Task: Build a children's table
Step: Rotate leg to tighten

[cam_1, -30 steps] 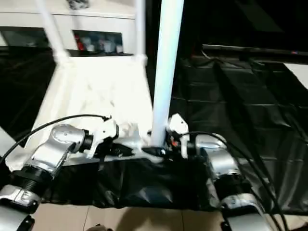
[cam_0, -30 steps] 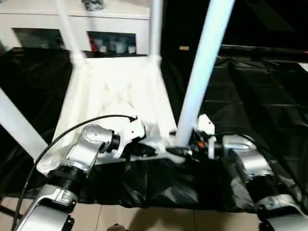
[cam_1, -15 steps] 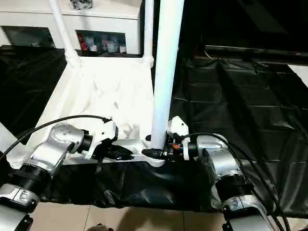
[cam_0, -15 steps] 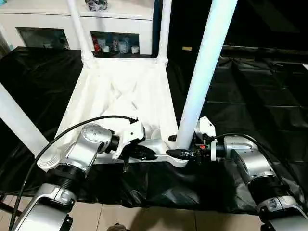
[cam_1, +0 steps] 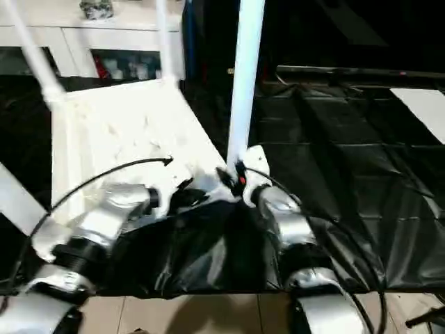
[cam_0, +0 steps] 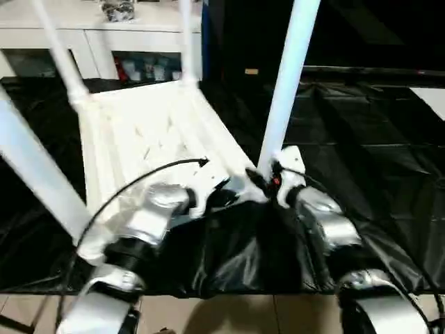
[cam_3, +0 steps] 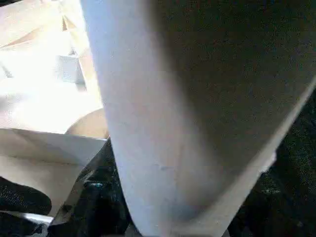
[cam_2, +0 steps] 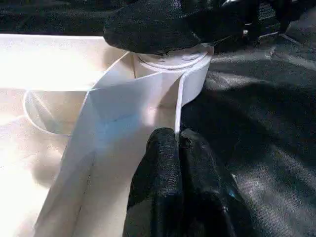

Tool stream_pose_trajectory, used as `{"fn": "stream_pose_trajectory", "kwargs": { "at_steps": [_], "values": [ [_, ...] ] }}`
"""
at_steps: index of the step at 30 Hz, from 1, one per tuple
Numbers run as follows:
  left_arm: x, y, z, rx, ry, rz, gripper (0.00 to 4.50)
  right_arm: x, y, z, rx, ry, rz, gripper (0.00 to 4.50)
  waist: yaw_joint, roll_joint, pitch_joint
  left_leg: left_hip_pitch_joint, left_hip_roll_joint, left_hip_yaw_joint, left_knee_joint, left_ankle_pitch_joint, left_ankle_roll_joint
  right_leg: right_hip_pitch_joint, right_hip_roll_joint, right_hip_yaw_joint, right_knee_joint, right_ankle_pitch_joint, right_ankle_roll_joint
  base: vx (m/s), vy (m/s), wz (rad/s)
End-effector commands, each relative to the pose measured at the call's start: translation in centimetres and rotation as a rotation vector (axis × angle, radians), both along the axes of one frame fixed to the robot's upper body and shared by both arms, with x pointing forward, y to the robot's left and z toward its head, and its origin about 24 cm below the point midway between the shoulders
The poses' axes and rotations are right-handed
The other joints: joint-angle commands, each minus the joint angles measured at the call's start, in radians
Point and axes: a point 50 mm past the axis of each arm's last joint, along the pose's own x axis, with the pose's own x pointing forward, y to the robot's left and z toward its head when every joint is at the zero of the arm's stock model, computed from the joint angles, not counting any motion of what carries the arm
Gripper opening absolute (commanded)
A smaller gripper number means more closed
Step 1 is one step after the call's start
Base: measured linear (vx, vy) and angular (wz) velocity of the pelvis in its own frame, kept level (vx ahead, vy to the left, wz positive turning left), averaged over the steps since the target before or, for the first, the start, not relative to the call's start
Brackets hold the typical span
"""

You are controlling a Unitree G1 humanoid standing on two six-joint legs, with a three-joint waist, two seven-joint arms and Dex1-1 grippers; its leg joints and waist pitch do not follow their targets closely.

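1. The tabletop (cam_0: 149,139) is lying upside down on a desk covered by black plastic sheeting (cam_0: 361,139), with its ribbed underside facing up.
2. Four white legs are standing up from its corner sockets: the near-right leg (cam_0: 285,76), the near-left leg (cam_0: 31,167), the far-left leg (cam_0: 59,52) and the far-right leg (cam_0: 186,35).
3. The near edge of the tabletop is sitting close to the front edge of the desk, above a tiled floor (cam_0: 229,313).
4. The left claw (cam_2: 177,148) is pressed together, its two black fingers closed on the thin rim of the tabletop just beside the near-right corner socket (cam_2: 170,66).
5. The right claw (cam_0: 261,182) is sitting at the base of the near-right leg, where the leg is entering its socket. One black finger (cam_2: 148,29) of this claw is lying against the top of the socket in the left wrist view.
6. Whether the right claw is gripping the leg or merely spread around it cannot be told; the leg is passing very close in front of the right wrist camera.
7. A white cabinet (cam_0: 90,49) with glass doors is standing behind the desk, beyond the far legs.
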Motion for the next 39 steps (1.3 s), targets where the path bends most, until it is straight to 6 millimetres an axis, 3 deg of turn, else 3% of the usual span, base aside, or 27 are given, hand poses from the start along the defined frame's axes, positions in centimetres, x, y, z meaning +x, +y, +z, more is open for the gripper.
{"fn": "stream_pose_trajectory", "kwargs": {
  "at_steps": [1, 6, 9, 12, 15, 19, 22, 26, 32, 33, 35, 36, 39],
  "values": [
    [0.0, -4.0, 1.7, -0.069, -0.063, -0.059, 0.00, -2.9, 6.4, -2.5, 0.082, 0.140, 0.261, 2.53, 0.000, 0.001, -0.044, 0.006, 0.036, -0.025, -0.073, -0.367, 0.013, 0.027, -0.059, 0.040, -0.100, -0.444, -0.130, 0.000, 0.000, 0.00],
    [-0.4, -2.8, 1.7, -0.059, -0.063, -0.151, 0.00, -2.8, 5.1, -1.7, 0.117, 0.114, 0.341, 2.95, 0.002, 0.004, -0.045, 0.002, 0.038, -0.026, -0.076, -0.366, 0.021, 0.032, -0.058, 0.040, -0.096, -0.397, -0.143, 0.000, 0.000, 0.00],
    [-0.8, -2.0, 1.9, -0.061, -0.062, -0.227, 0.00, -3.1, 4.0, -1.4, 0.064, 0.074, 0.440, 3.07, 0.003, 0.005, -0.049, -0.001, 0.038, -0.023, -0.072, -0.333, 0.030, 0.036, -0.057, 0.042, -0.088, -0.321, -0.162, 0.000, 0.000, 0.00],
    [-1.1, -1.1, 2.0, -0.053, -0.050, -0.300, 0.00, -3.6, 2.8, -1.0, 0.055, 0.059, 0.552, 3.07, 0.007, 0.007, -0.056, -0.004, 0.040, -0.017, -0.063, -0.240, 0.061, 0.044, -0.053, 0.042, -0.064, -0.133, -0.223, 0.000, 0.000, 0.00],
    [-1.7, -0.3, 2.1, -0.047, -0.018, -0.385, 0.00, -4.2, 1.8, -0.7, 0.038, 0.059, 0.670, 3.07, 0.015, 0.011, -0.058, -0.005, 0.041, -0.011, -0.053, -0.175, 0.090, 0.048, -0.050, 0.037, -0.050, -0.013, -0.271, 0.000, 0.000, 0.00],
    [-1.9, 0.7, 2.0, -0.020, 0.015, -0.443, 0.00, -5.5, 0.8, -0.8, 0.015, 0.112, 0.837, 3.07, 0.029, 0.015, -0.053, 0.003, 0.045, -0.010, -0.056, -0.219, 0.088, 0.047, -0.051, 0.036, -0.057, -0.077, -0.272, 0.000, 0.000, 0.00],
    [-1.9, 0.9, 2.0, -0.013, 0.024, -0.454, 0.00, -6.0, 0.4, -0.8, 0.016, 0.154, 0.905, 3.07, 0.037, 0.021, -0.047, 0.010, 0.048, -0.011, -0.064, -0.286, 0.057, 0.042, -0.054, 0.040, -0.067, -0.187, -0.254, 0.000, 0.000, 0.00],
    [-1.9, 1.2, 2.1, -0.008, 0.035, -0.475, 0.00, -6.6, 0.2, -1.0, -0.004, 0.202, 0.983, 2.94, 0.043, 0.016, -0.045, 0.008, 0.048, -0.014, -0.068, -0.312, 0.033, 0.043, -0.058, 0.042, -0.074, -0.274, -0.224, 0.000, 0.000, 0.00],
    [-2.0, 1.6, 2.1, -0.004, 0.053, -0.495, 0.00, -7.0, 0.4, -1.0, -0.021, 0.237, 1.058, 2.51, 0.052, 0.008, -0.048, 0.005, 0.047, -0.013, -0.064, -0.249, 0.045, 0.042, -0.060, 0.043, -0.070, -0.269, -0.209, 0.000, 0.000, 0.00],
    [-2.0, 1.7, 2.1, -0.003, 0.055, -0.495, 0.00, -7.1, 0.4, -0.9, -0.022, 0.241, 1.071, 2.40, 0.053, 0.014, -0.049, 0.004, 0.046, -0.013, -0.063, -0.240, 0.049, 0.043, -0.060, 0.042, -0.068, -0.253, -0.211, 0.000, 0.000, 0.00],
    [-2.1, 1.8, 2.1, -0.002, 0.056, -0.494, 0.00, -7.1, 0.4, -0.9, -0.026, 0.243, 1.074, 2.24, 0.054, 0.013, -0.052, 0.003, 0.046, -0.013, -0.061, -0.224, 0.054, 0.043, -0.058, 0.042, -0.063, -0.212, -0.219, 0.000, 0.000, 0.00],
    [-2.1, 1.8, 2.0, -0.002, 0.056, -0.492, 0.00, -7.1, 0.3, -1.0, -0.022, 0.243, 1.064, 2.24, 0.054, 0.019, -0.052, 0.003, 0.046, -0.013, -0.061, -0.218, 0.055, 0.042, -0.057, 0.041, -0.061, -0.190, -0.227, 0.000, 0.000, 0.00],
    [-2.1, 1.9, 2.0, -0.003, 0.055, -0.489, 0.00, -7.1, 0.4, -1.0, -0.014, 0.242, 1.054, 2.14, 0.053, 0.016, -0.051, 0.002, 0.045, -0.012, -0.060, -0.229, 0.056, 0.044, -0.058, 0.041, -0.064, -0.205, -0.229, 0.000, 0.000, 0.00]
  ]
}}
